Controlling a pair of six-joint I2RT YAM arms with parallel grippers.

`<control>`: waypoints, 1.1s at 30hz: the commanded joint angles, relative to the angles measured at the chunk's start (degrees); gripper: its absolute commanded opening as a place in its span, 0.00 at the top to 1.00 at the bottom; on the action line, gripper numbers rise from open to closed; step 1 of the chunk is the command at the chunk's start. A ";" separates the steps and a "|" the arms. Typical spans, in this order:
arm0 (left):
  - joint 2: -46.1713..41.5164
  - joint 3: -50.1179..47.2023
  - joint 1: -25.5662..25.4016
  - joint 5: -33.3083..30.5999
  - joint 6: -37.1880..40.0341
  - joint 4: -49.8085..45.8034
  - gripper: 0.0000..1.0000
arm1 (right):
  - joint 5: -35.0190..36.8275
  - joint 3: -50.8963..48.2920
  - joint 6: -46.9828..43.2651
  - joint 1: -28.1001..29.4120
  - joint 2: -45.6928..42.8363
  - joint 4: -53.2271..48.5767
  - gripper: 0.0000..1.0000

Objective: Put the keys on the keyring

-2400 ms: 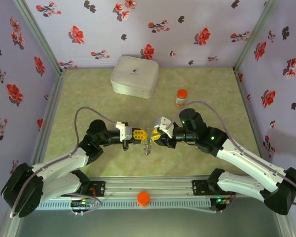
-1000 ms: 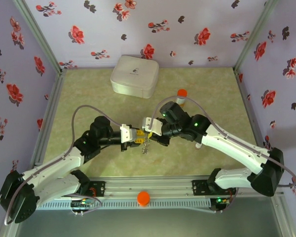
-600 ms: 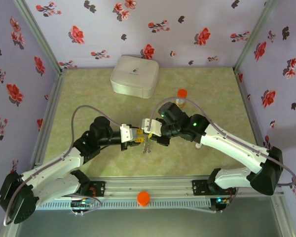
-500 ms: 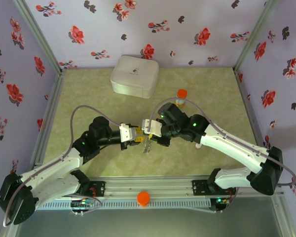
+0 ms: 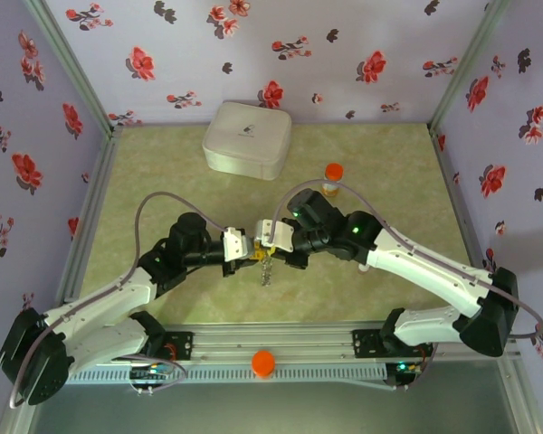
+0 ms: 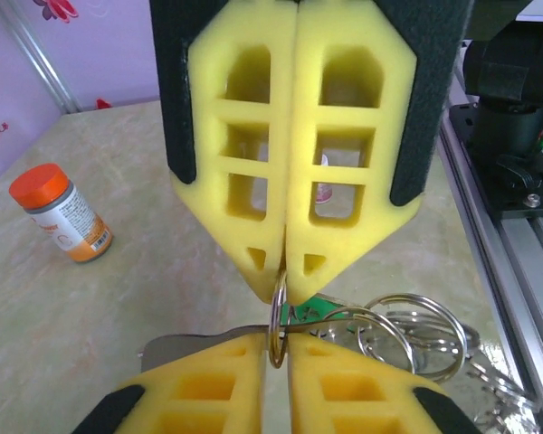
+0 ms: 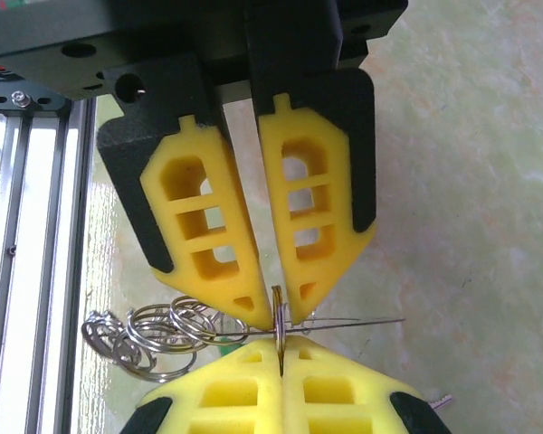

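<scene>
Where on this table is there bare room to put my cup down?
Bare mat lies left of the white box, toward the left wall, and right of the orange-capped bottle. The middle is crowded: the left gripper and right gripper pinch a ring there, with a bunch of rings beside it.

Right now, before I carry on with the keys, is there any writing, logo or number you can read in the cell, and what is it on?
No text can be read outright.
white box: a small dark mark on its lid, too small to read.
orange-capped bottle: a printed orange and white label, too blurred to read.
walls: a flower pattern, with no words or numbers.
</scene>
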 commanded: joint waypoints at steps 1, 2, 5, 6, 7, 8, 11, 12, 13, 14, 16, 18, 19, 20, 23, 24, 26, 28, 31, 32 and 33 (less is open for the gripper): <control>0.35 1.92 -0.20 1.46 0.67 -0.14 0.85 | -1.36 0.51 0.28 0.73 0.79 1.98 1.00; 0.34 1.93 -0.20 1.54 0.52 -0.03 0.85 | -1.28 0.53 0.13 0.72 1.04 1.85 1.00; 0.01 1.95 -0.20 1.51 0.49 -0.03 0.83 | -0.21 0.95 -0.59 0.93 1.84 0.65 1.00; -0.12 1.89 -0.20 1.47 0.44 -0.04 0.83 | 0.41 1.17 -0.64 0.98 2.06 0.40 1.00; -0.19 1.81 -0.24 1.42 0.48 -0.03 0.83 | 0.99 1.23 -0.70 0.98 2.06 0.31 1.00; -0.33 1.82 -0.21 1.40 0.51 -0.11 0.82 | 1.37 1.31 -0.76 1.03 2.05 0.17 1.00; -0.17 1.61 -0.21 1.82 0.27 -0.25 0.88 | 1.73 1.31 -0.89 1.06 1.92 0.56 1.00; -0.01 1.60 -0.20 1.99 0.33 -0.21 0.90 | 1.38 1.49 -0.66 1.07 2.06 0.93 1.00; 0.23 1.69 -0.22 2.06 0.31 -0.20 0.94 | 0.92 1.50 -0.31 1.12 2.06 1.51 1.00; 0.44 1.83 -0.20 2.17 0.37 -0.20 0.98 | 0.37 1.47 0.16 1.24 1.98 2.26 1.00; 0.32 1.88 -0.20 2.24 0.27 0.18 1.00 | -0.75 1.33 0.84 1.22 1.53 2.75 0.97; -0.36 1.46 -0.25 2.17 -0.95 1.87 1.00 | -1.00 -0.30 2.23 0.86 -0.45 5.13 0.86; -0.60 0.98 -0.20 2.19 -1.78 3.33 1.00 | -1.87 -1.59 2.80 0.13 -1.66 6.64 0.84; -0.92 0.17 -0.20 2.34 -3.19 5.57 1.00 | -3.62 -3.34 3.93 -1.08 -3.56 9.09 0.82; -1.22 -3.19 -0.22 4.35 -7.05 14.61 1.00 | -11.17 -8.75 8.21 -5.85 -8.46 16.18 0.77; -0.98 -4.37 -0.21 4.76 -8.00 18.77 1.00 | -13.57 -10.41 8.96 -7.02 -9.77 18.02 0.75; -0.55 -6.06 -0.19 5.17 -9.47 23.99 1.00 | -15.29 -12.54 9.48 -7.68 -11.27 19.90 0.74; -0.18 -6.48 -0.22 5.58 -9.86 26.35 1.00 | -15.68 -13.54 9.61 -7.82 -11.56 20.05 0.74; 0.39 -6.48 -0.20 6.19 -10.29 27.55 1.00 | -15.58 -13.86 9.77 -7.96 -11.21 19.19 0.74; 0.59 -6.42 -0.20 6.37 -10.38 27.57 1.00 | -15.66 -14.03 9.85 -7.97 -11.29 18.96 0.74; 0.81 -6.40 -0.20 6.48 -10.47 27.57 1.00 | -15.74 -14.29 10.02 -7.95 -11.62 18.90 0.74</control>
